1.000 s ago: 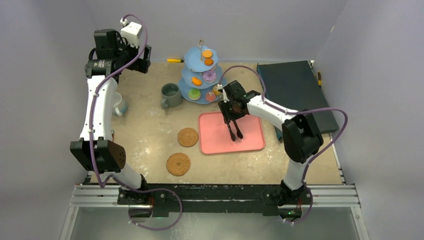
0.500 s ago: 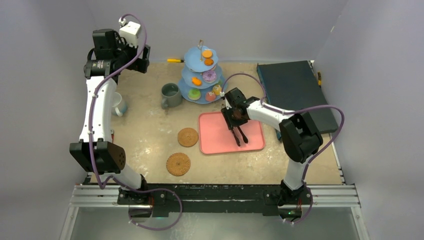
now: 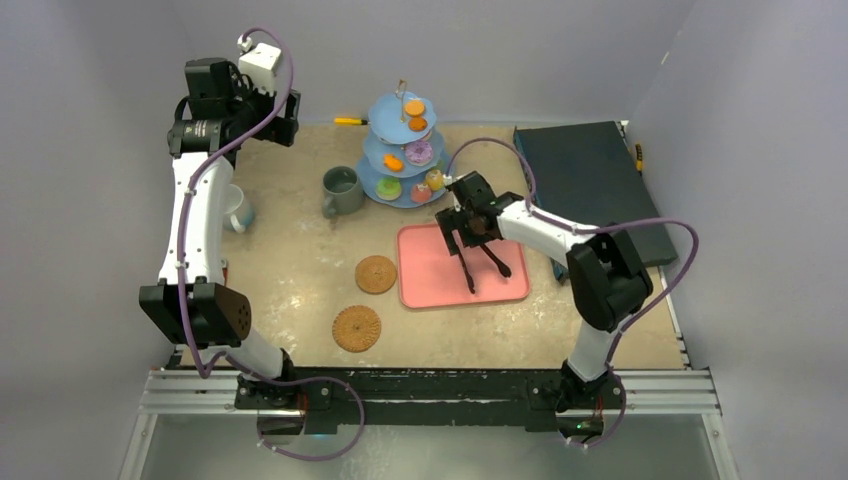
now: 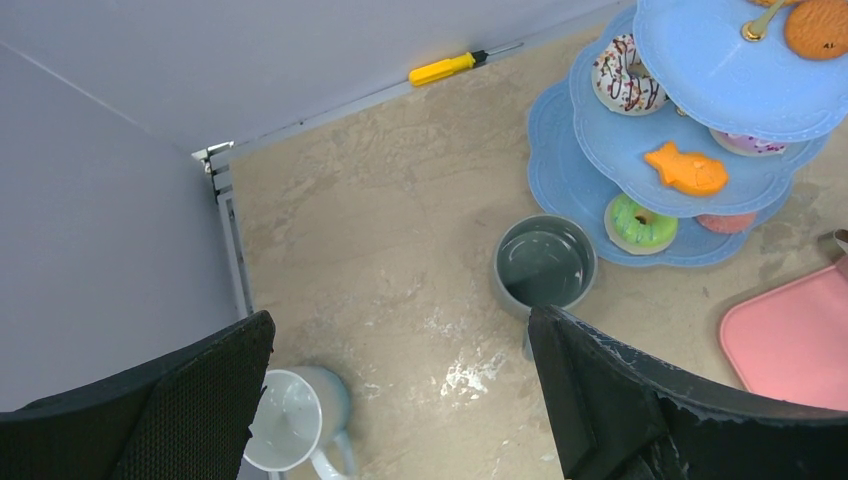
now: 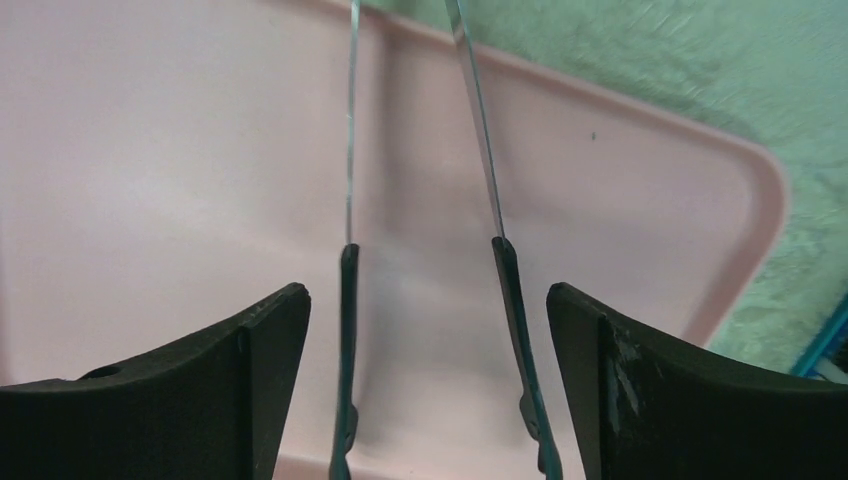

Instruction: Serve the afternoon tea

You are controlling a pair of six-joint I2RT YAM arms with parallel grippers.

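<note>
A robot lab: bare grey walls [image 3: 480, 50], aluminium mounting rail [image 3: 440, 392].

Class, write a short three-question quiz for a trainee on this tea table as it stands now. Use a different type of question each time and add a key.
1. True or false: the grey-green ceramic mug stands on the table, apart from the two round woven brown coasters.
2. Which thing lies under the black tongs? A) the pink plastic tray; B) a blue stand; C) a white mug.
3. Fill in: the right tool is ____ (open or shut).

Key: 1 true; 2 A; 3 open, with the tongs' two arms between its fingers and a gap at each side.
</note>
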